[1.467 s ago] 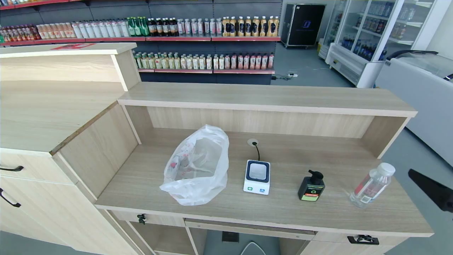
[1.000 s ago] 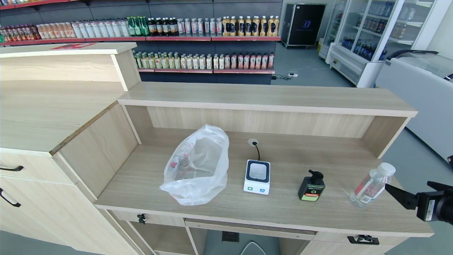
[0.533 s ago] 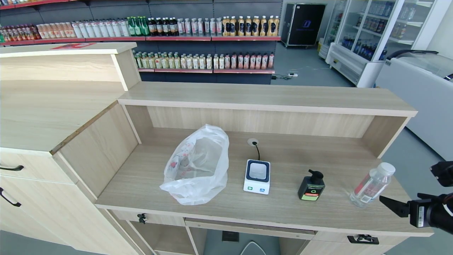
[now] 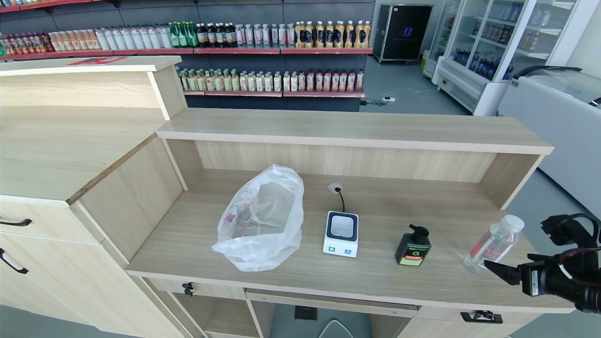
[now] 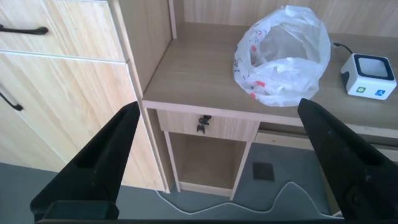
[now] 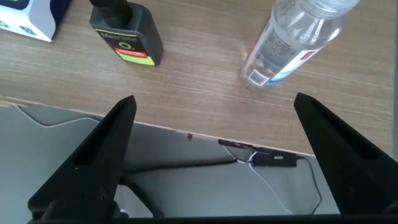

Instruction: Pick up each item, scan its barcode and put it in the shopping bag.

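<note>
Right hand point(image 6: 212, 99), spread wide, hovers at the counter point(image 6: 186, 81) edge near the clear bottle point(image 6: 292, 43).

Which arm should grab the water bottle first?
The right one. The right hand is open just beside the water bottle at the counter's right end. The left hand is open too, but it hangs by the shopping bag's end, far from the bottle.

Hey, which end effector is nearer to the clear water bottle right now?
Right. The right end effector is open at the front edge of the counter, close beside the water bottle. The left end effector is out by the counter's opposite end, near the shopping bag.
</note>
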Controlling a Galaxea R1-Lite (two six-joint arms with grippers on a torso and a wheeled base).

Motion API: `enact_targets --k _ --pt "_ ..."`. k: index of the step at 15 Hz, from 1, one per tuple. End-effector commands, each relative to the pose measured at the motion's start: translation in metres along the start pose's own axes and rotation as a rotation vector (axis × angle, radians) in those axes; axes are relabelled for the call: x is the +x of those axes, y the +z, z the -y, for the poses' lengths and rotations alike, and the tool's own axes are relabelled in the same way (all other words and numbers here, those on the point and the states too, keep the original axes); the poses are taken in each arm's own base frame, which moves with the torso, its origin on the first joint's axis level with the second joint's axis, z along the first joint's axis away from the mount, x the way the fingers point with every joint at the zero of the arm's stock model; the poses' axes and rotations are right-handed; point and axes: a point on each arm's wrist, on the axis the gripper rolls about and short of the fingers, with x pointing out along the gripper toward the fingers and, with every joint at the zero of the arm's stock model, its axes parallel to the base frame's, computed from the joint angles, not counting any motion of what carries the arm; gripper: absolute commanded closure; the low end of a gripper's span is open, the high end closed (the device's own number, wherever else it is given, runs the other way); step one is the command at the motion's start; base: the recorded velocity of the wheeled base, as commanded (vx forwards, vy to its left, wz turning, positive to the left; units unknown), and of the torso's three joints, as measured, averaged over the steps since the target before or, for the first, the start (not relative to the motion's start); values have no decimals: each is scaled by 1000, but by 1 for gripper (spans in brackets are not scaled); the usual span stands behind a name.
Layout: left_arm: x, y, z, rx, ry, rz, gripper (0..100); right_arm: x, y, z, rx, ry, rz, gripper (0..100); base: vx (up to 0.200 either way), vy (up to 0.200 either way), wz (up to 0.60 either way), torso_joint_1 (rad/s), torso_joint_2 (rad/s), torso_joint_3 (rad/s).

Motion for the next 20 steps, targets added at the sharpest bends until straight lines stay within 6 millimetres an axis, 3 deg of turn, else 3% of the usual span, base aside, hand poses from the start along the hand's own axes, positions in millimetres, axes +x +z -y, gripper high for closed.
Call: enact_targets --k 1,11,20 --pt "0 0 0 0 1 0 0 17 -12 2 6 61 -54 0 0 0 0 0 0 0" --pt "0 0 0 0 1 0 0 68 -9 15 -67 234 15 0 0 0 0 0 0 0" --pt "0 0 0 0 1 0 0 91 -19 14 -101 373 50 0 0 0 0 0 0 0"
